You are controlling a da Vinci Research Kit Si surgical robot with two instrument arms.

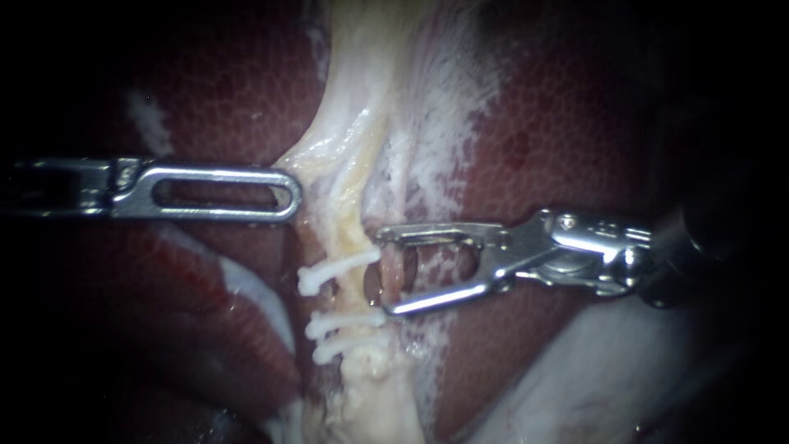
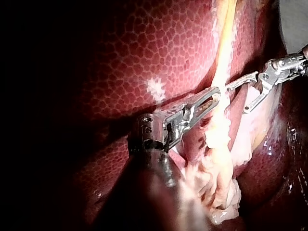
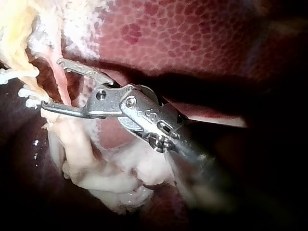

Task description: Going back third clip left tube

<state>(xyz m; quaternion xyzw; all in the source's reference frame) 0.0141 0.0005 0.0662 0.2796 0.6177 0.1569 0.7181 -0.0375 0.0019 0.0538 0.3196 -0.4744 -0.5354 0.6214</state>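
Three white clips cross the pale left tube (image 1: 355, 234): the top clip (image 1: 337, 267), the middle clip (image 1: 345, 321) and the bottom clip (image 1: 337, 348). Just right of them my right instrument (image 1: 383, 271) holds its jaws open with no clip in them. A thin reddish tube (image 1: 389, 275) passes between the jaws, also seen from the right wrist as the reddish tube (image 3: 60, 82) inside my right instrument (image 3: 52, 84). My left instrument (image 1: 289, 194) lies level, its slotted jaws together on the pale tissue (image 1: 316, 152) beside the tube; in the left wrist view my left instrument (image 2: 215, 95) meets that strand.
Dark red liver (image 1: 567, 123) lies on both sides of the pale strand. Frayed white tissue (image 1: 436, 107) spreads above the right instrument. A pale lump of tissue (image 3: 110, 178) sits under the right instrument's shaft.
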